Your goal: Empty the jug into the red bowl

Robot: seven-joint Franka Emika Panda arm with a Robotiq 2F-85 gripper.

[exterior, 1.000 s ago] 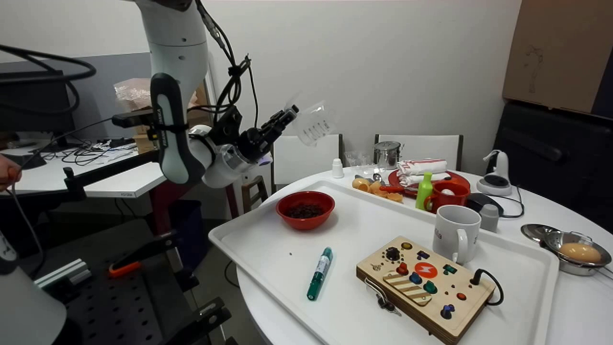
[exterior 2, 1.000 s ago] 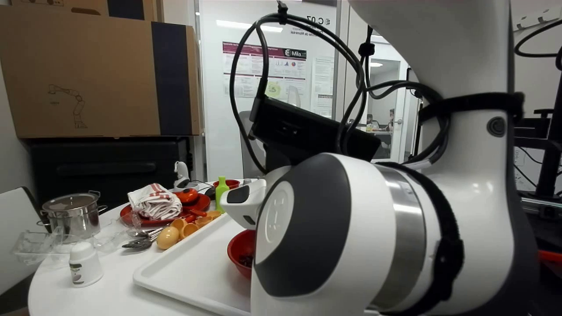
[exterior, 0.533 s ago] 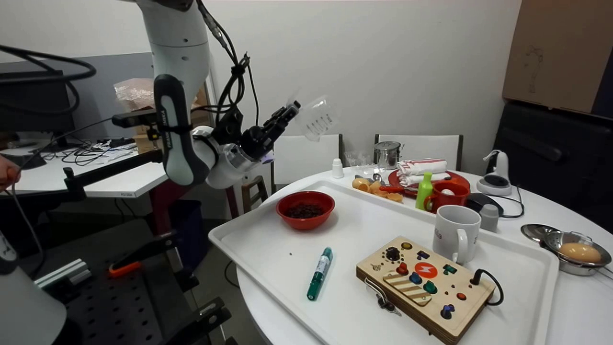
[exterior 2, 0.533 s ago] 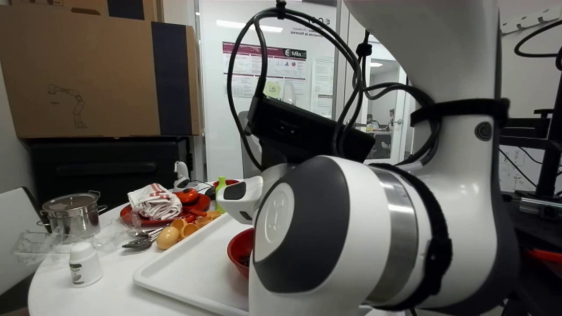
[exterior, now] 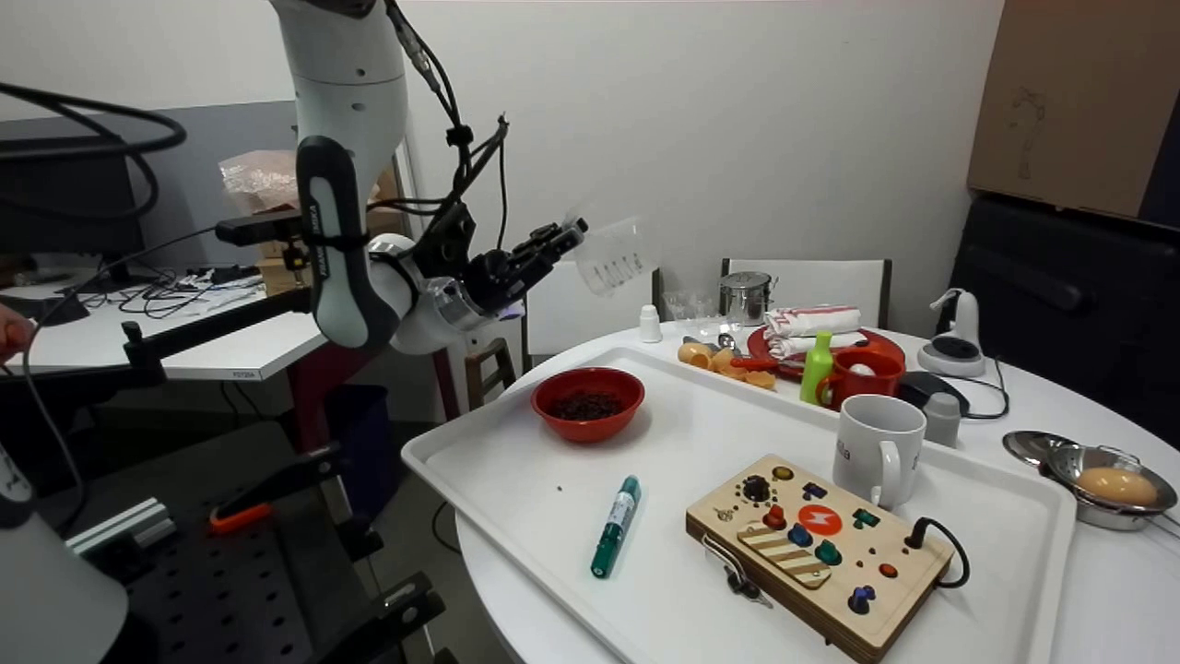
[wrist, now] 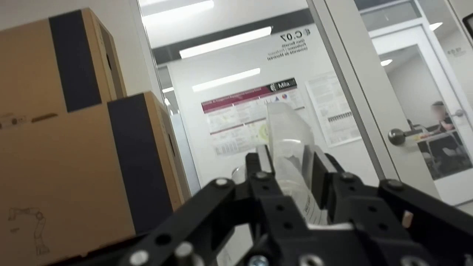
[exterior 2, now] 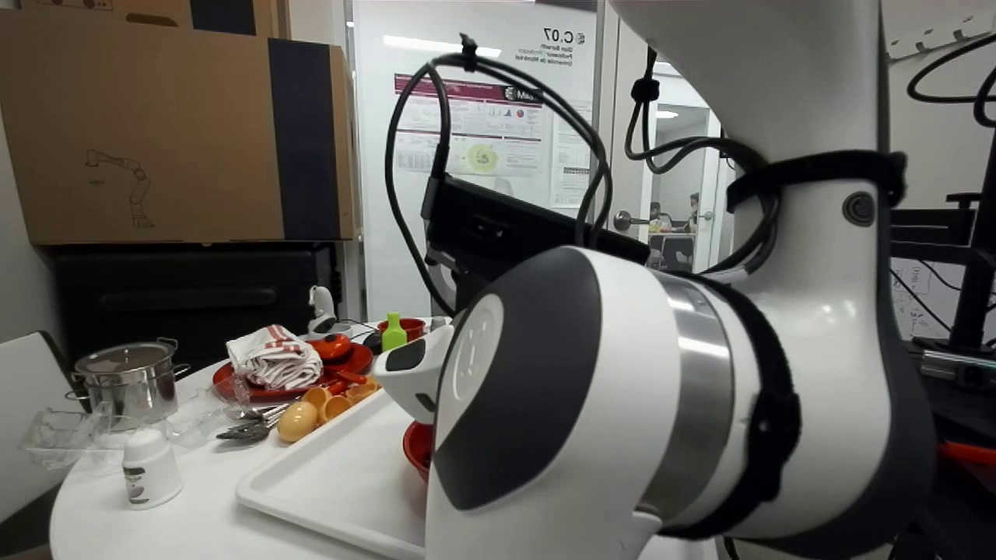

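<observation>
Lower than half a second ago, the clear jug (exterior: 616,256) hangs tilted well above the worktop (exterior: 1120,581), pinched between slightly parted jaws, by which part I cannot tell; the red bowl (exterior: 597,430), holding dark bits (exterior: 587,406), sits on the white tray (exterior: 719,406)

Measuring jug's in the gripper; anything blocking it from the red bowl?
Nothing visible. In an exterior view, the gripper holds the transparent measuring jug higher than the red bowl, with no object between. The robot arm hides most of the red bowl in an exterior view, so no cross-check there.
</observation>
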